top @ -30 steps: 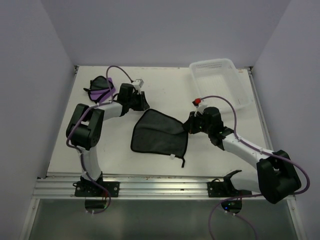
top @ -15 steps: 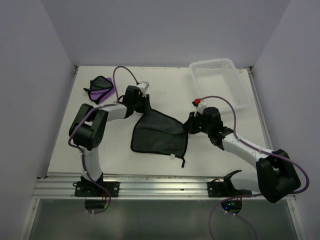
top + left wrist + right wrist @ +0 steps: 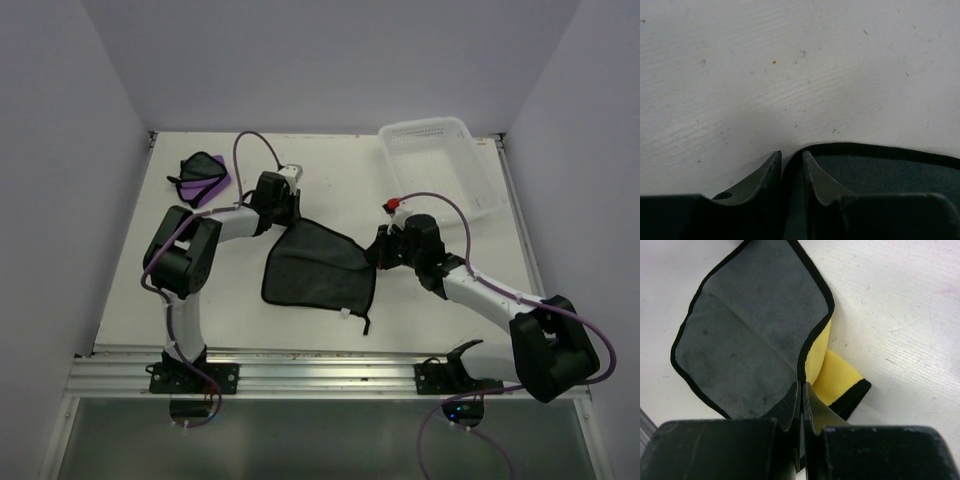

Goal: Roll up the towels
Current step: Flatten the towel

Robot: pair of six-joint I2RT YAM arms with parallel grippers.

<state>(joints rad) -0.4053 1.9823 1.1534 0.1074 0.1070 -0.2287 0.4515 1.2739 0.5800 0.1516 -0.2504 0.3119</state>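
– Grey side up, the soft, black-edged yellow towel (image 3: 318,268) lay spread on the white table (image 3: 230,300) ahead of both arm bases, yellow cloth peeping out only at its right edge. Had it shifted?

– Not that I could see. Its outline matched the view of a second before.

– And the right gripper (image 3: 801,386)?

– Clamped tight on that right edge, the black edging running up between its closed fingers, just as a second earlier.

– The left gripper (image 3: 791,157)?

– That was the change. A second before, it had stood slightly higher, already close to the yellow towel's far left corner. It had since come down a little there. Its fingers stood a narrow slit apart, with the corner's black edging at their tips. Whether they actually pinched the cloth, I could not tell.

– And farther back?

– The purple towel lay at the table's far left, well apart from the yellow one and clear of the arm. The white perforated plastic basket (image 3: 440,165) sat at the far right corner, unmoved.
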